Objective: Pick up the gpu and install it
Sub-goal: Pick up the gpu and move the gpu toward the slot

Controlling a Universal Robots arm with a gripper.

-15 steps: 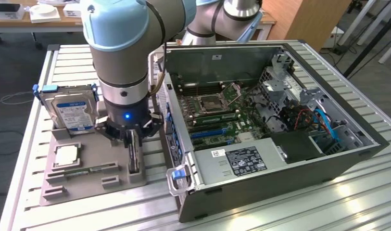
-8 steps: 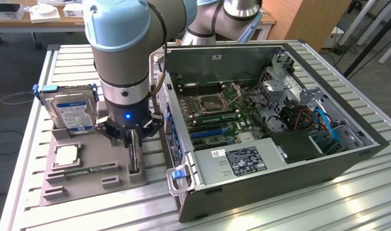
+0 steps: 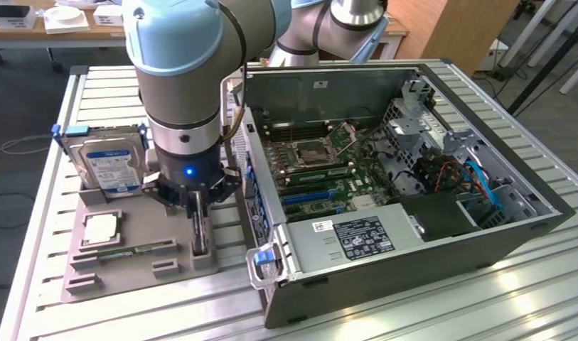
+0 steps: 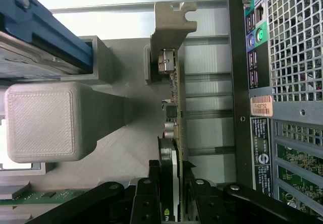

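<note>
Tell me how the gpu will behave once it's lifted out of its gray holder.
Probably stiff: the gpu is a thin board with a metal bracket at one end. Likely light for its length, being so thin. Standing on edge in the gray holder, it may tip sideways if released; its exposed components suggest fragility.

Arm had pale-blue joint caps, silver-grey tubes; black wrist w/ blue LED; hand was black, linkage-type.
</note>
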